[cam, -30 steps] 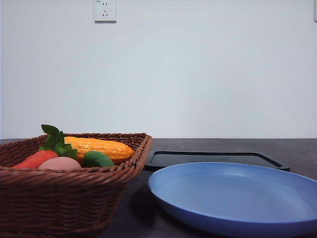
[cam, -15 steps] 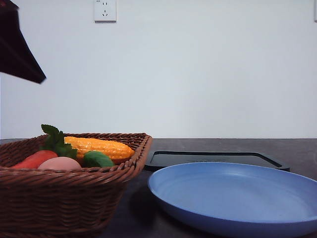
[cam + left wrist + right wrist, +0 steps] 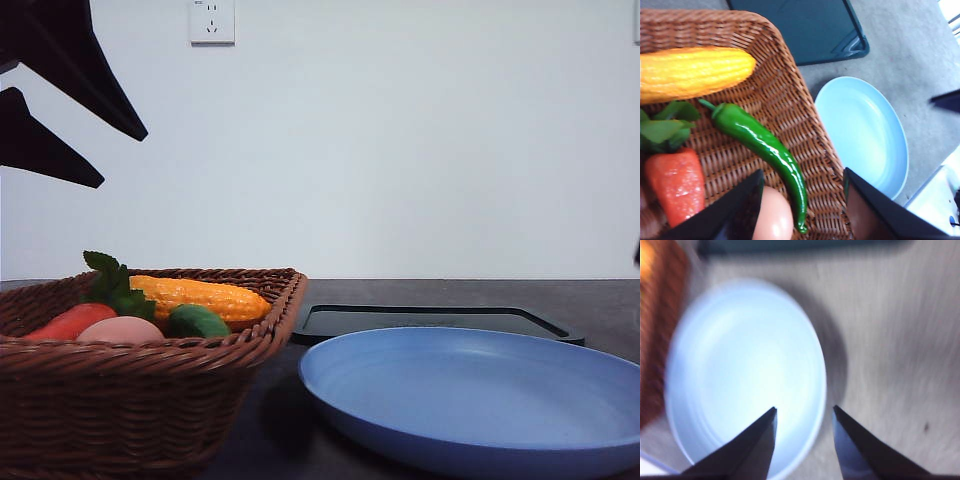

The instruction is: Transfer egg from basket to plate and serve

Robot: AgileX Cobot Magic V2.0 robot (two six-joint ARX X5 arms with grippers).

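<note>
Left gripper [image 3: 802, 212] open, fingers spread, hanging above the basket [image 3: 150, 400] at the table's front-left corner. In the left wrist view the egg [image 3: 772, 215] sits right between the fingertips but below them, no contact. Egg [image 3: 120, 330] lies in the basket near its front rim, carrot [image 3: 70, 322] touching it on one side, green pepper [image 3: 197, 321] just beside it on the other, corn cob [image 3: 200, 297] further back toward the basket's rear edge.

Right gripper [image 3: 804, 440] open, holding nothing, hovering over the near rim of the blue plate [image 3: 745, 370]; that view is motion-blurred. Plate [image 3: 470, 400] is bare, on the table beside the basket, black tray [image 3: 430, 322] just behind it.
</note>
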